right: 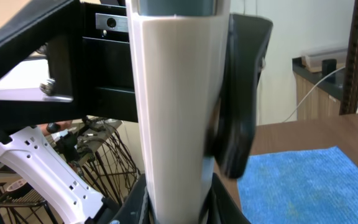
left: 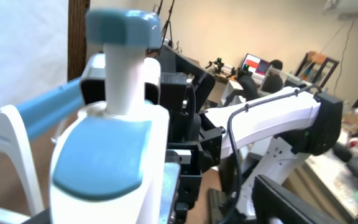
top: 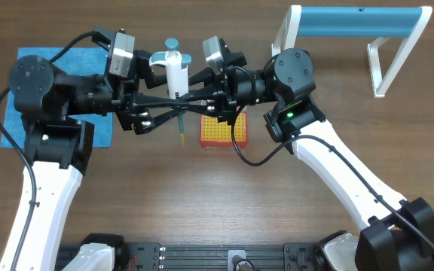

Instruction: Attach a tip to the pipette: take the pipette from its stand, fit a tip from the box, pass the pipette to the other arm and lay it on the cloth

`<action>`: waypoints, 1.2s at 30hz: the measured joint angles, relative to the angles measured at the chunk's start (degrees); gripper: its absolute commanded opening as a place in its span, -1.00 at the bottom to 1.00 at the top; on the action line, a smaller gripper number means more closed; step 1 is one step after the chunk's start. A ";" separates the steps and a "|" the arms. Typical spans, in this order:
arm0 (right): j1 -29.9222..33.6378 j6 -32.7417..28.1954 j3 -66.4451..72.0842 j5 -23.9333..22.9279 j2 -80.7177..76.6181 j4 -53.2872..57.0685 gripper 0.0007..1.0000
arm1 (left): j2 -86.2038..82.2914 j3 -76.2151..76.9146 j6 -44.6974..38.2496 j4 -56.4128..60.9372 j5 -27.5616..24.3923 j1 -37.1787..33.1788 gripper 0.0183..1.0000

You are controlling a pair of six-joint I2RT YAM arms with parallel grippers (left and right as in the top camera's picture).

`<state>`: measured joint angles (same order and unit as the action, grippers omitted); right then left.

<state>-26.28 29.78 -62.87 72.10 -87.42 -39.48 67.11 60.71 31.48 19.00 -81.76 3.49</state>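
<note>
Orange-rimmed tip box [top: 203, 132] mid-frame holds yellow tips; left gripper [top: 176, 101] is open at and right gripper [right: 176, 210] pinches white blue-capped pipette [top: 174, 75].

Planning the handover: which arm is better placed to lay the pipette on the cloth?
Left: the cloth lies on the left arm's side, and the left gripper is at the pipette.

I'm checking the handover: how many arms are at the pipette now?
2. The left arm is at the pipette from the cloth's side; the right arm from the tip box's side, its jaws shut on it.
</note>
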 measured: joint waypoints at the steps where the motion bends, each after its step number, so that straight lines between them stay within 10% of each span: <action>1: 0.00 0.00 0.00 0.02 0.00 0.00 -0.84 | 0.09 0.00 -0.02 1.79 0.33 0.00 0.36; 15: -0.42 0.66 -0.04 1.36 0.66 -0.42 -0.85 | 0.48 0.00 -0.66 4.52 3.96 -0.15 -0.95; 17: -0.42 0.81 -0.04 1.36 0.66 -0.42 -0.66 | 0.48 0.00 -0.63 4.55 3.96 -0.17 -0.98; 20: -0.46 1.01 -0.04 0.92 0.66 -0.33 0.50 | 0.50 0.00 -0.55 4.52 4.02 -0.17 -0.98; 36: 11.76 1.66 -0.09 3.63 0.63 9.53 0.53 | 0.55 0.61 -3.54 -17.22 5.29 -14.60 -0.98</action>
<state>-14.52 31.44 -62.96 75.72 -86.78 -29.95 67.66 61.32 27.94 1.78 -76.47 -11.11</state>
